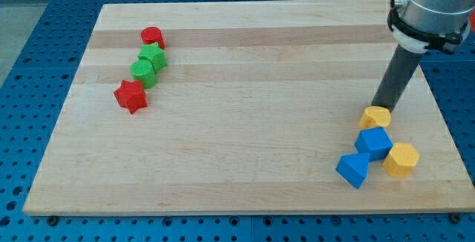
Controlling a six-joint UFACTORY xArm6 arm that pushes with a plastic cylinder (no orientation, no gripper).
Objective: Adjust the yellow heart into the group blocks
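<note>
The yellow heart lies at the view's right, just above a blue cube and touching it or nearly so. A blue triangular block sits at the cube's lower left and a yellow hexagonal block at its lower right. My tip comes down from the upper right and rests against the top edge of the yellow heart, on its far side from the group.
At the view's upper left a red round block, two green blocks and a red star form a slanted row. The wooden board ends close to the right of the yellow hexagonal block.
</note>
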